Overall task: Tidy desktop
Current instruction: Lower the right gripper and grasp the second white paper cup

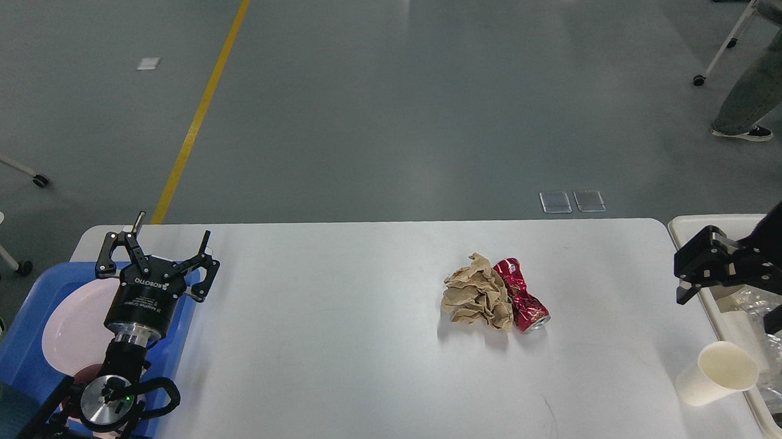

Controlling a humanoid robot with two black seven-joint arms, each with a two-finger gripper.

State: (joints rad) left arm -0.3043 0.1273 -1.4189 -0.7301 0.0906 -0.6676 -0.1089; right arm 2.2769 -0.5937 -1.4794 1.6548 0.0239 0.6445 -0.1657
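Desk (345, 380): white, spans the lower frame. On it, right of centre: crumpled brown paper (475, 300) touching a crushed red can (521, 295). Lower right: paper cup (720, 373) standing upright, beside the cream bin (685, 222).

My left claw (157, 255): left of frame, fingers spread, empty, above the blue tray (13, 341) holding a pink plate (72, 326).

My right claw (731, 294): right edge, spread wide, empty, over the bin.

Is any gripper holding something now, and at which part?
No. The left gripper and the right gripper are both open and empty.
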